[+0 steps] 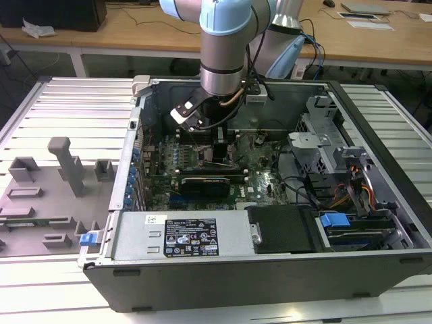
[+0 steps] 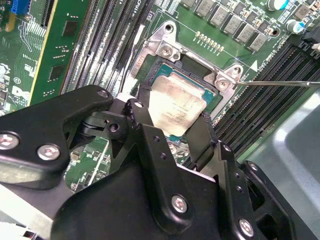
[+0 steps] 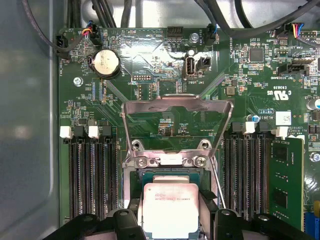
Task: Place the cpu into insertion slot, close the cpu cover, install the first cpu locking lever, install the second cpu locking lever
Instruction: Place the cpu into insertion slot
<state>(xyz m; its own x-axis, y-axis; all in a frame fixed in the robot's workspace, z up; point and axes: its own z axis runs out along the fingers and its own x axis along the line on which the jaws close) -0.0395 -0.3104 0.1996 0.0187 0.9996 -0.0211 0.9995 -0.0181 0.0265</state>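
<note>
The cpu (image 2: 176, 102), with its pale metal top, lies level in or just above the insertion slot (image 2: 192, 67) on the green motherboard; I cannot tell whether it is seated. My gripper (image 2: 171, 120) is shut on the cpu, one black finger (image 2: 136, 107) against each of two opposite edges. In the first wrist view the cpu (image 3: 170, 207) sits between the fingertips (image 3: 124, 219), and the cpu cover (image 3: 177, 106) stands hinged up, open, beyond the slot (image 3: 150, 175). A thin locking lever (image 3: 216, 177) runs alongside the socket. In the exterior view the gripper (image 1: 219, 154) reaches down into the computer case.
Black memory slots (image 3: 92, 175) flank the socket on both sides. A round battery (image 3: 106, 62) and cables lie beyond the cover. The open case (image 1: 378, 135) walls in the board, with drive bays and wiring at the exterior view's right. Grey fixtures (image 1: 67, 165) stand at its left.
</note>
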